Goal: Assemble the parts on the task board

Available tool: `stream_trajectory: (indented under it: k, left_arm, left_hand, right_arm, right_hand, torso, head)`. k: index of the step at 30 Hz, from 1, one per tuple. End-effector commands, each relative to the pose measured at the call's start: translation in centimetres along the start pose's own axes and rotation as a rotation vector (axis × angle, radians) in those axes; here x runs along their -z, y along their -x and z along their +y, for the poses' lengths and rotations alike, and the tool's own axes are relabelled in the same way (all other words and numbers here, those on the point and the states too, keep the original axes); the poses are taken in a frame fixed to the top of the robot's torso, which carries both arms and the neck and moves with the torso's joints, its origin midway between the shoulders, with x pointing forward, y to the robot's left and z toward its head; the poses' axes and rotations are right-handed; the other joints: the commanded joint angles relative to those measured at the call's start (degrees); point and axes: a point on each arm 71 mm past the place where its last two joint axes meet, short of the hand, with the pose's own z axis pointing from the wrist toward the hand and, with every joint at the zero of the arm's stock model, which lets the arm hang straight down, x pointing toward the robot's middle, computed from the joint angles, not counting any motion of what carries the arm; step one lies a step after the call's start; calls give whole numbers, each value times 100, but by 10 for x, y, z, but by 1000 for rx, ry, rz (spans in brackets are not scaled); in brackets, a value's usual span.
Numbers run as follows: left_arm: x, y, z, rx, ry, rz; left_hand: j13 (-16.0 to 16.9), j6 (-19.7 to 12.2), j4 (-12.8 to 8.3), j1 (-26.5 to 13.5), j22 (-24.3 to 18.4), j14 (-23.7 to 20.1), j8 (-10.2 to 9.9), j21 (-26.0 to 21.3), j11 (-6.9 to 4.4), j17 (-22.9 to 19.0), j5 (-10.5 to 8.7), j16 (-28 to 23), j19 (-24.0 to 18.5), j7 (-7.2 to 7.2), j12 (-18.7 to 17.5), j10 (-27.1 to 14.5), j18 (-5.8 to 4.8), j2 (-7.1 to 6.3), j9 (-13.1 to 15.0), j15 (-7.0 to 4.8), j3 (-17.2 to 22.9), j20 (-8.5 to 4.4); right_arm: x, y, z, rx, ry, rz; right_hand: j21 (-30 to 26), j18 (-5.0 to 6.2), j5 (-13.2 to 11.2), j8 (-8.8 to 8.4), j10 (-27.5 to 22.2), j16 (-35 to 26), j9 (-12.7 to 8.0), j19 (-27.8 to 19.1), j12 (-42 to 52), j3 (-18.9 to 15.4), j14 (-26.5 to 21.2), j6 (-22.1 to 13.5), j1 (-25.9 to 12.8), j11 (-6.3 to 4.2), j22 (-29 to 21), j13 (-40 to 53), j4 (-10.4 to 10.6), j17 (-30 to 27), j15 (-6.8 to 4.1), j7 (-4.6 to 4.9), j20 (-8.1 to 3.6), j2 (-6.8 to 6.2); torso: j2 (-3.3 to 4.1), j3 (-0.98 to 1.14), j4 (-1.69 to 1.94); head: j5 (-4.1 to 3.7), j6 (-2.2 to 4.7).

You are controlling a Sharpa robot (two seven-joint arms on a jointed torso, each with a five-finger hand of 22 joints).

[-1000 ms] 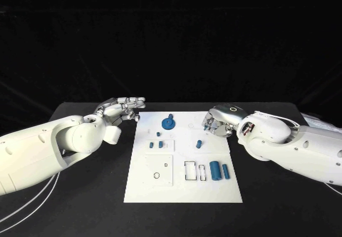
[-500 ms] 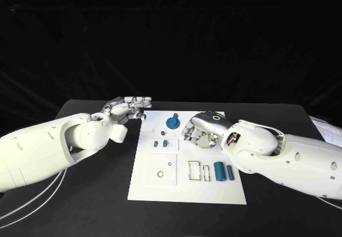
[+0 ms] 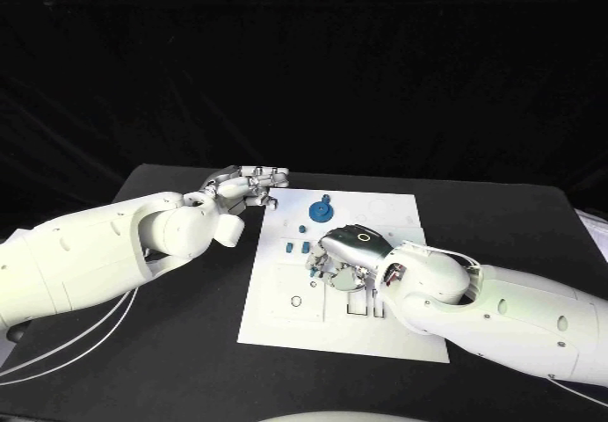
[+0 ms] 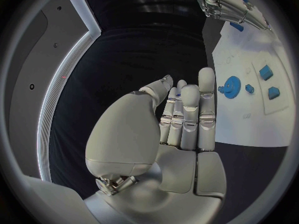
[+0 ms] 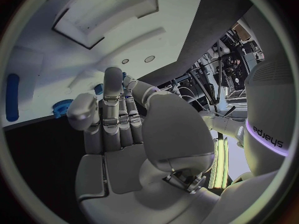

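- A black table (image 3: 165, 352) is lying under a dark backdrop.
- The flat white task board (image 3: 285, 325) is sitting mid-table, a blue toothed gear (image 3: 321, 211) standing at its 12 o'clock end.
- The right hand (image 3: 340, 259) is hovering over the board's middle, fingers curled, holding a small blue piece.
- The left hand (image 3: 249, 186) is hanging at 10 o'clock, fingers extended, empty.

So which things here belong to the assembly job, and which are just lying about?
Job:
task board
blue gear
small blue pieces
right hand over the board
left hand

Lying about:
black table
white cables
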Motion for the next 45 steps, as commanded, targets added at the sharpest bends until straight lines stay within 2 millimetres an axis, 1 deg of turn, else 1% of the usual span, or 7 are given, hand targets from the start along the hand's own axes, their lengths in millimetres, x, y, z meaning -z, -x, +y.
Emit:
stream_trajectory:
  k: [1, 7, 9, 13, 22, 31, 45]
  left_arm:
    - [0, -3, 0, -14, -13, 12]
    - [0, -3, 0, -15, -14, 13]
    - [0, -3, 1, -15, -15, 14]
    - [0, -3, 1, -15, -14, 14]
    - [1, -2, 1, -16, -12, 13]
    - [1, -1, 1, -16, -8, 12]
    - [1, 1, 1, -17, -4, 8]
  left_hand:
    - [13, -48, 41, -135, -17, -46, 26, -34, -1, -8, 22, -8, -29, 16, 50, -56, 110, -27, 5, 2, -91, 2]
    - [19, -54, 60, -160, -25, -49, 33, -44, -1, -16, 22, -6, -27, 15, 68, -69, 112, -28, 5, 3, -118, 5]
    - [25, -62, 98, -214, -36, -50, 41, -58, 2, -21, 22, 0, -23, 15, 91, -84, 112, -34, 6, 7, -166, 10]
    - [34, -71, 134, -257, -49, -52, 52, -74, 1, -28, 21, 7, -18, 14, 118, -102, 113, -38, 6, 9, -221, 14]
    - [35, -72, 138, -262, -51, -53, 54, -76, 1, -31, 21, 6, -17, 13, 122, -104, 113, -38, 7, 9, -228, 14]
    - [38, -75, 144, -264, -55, -57, 57, -81, 0, -41, 22, 4, -15, 12, 130, -110, 114, -36, 7, 8, -239, 15]
    - [38, -75, 144, -264, -55, -57, 57, -81, 0, -41, 22, 4, -15, 12, 130, -110, 114, -36, 7, 8, -239, 15]
  right_arm:
    - [-1, -6, 2, 19, 21, 35]
    - [-2, -10, 3, 15, 24, 52]
    - [-3, -10, 3, 19, 19, 50]
    - [-2, -10, 1, 27, 5, 43]
    - [-1, -12, 1, 26, 9, 71]
    - [0, -13, 0, 29, 6, 79]
    - [0, -14, 2, 32, 8, 96]
  right_hand:
    - [16, -72, 16, 13, -10, 28, 5, -22, -37, 25, 4, 8, 9, 35, -16, 2, 8, 6, 40, 36, 37, -22]
    - [17, -72, 13, 11, -12, 29, 6, -23, -39, 24, 3, 6, 2, 36, -16, 3, 13, 7, 42, 37, 39, -24]
    - [21, -73, 12, 11, -12, 29, 6, -20, -39, 23, 3, 6, -1, 36, -9, 3, 15, 8, 43, 37, 40, -25]
    - [29, -74, 2, 11, -5, 35, 9, -17, -38, 18, 4, 11, -17, 36, 1, 5, 27, 11, 45, 37, 44, -27]
    - [30, -72, -6, 11, 1, 42, 14, -23, -41, -7, 2, 18, -54, 37, -2, 7, 50, 17, 49, 33, 50, -49]
    - [30, -71, -6, 10, 2, 44, 15, -25, -42, -12, 2, 18, -63, 36, -2, 7, 57, 18, 49, 31, 51, -50]
    - [32, -71, -5, 11, 5, 46, 17, -24, -41, -16, 2, 21, -69, 35, 0, 8, 63, 20, 49, 29, 53, -48]
  torso:
    - [-1, -2, -6]
    - [-4, 10, -21]
    - [-5, 13, -21]
    - [-2, 11, -14]
    - [-7, 9, -15]
    - [-8, 8, -10]
    - [-8, 10, -13]
  head:
    - [59, -40]
    - [84, -55]
    - [68, -51]
    - [52, -62]
    - [74, -98]
    - [64, -111]
    - [84, -124]
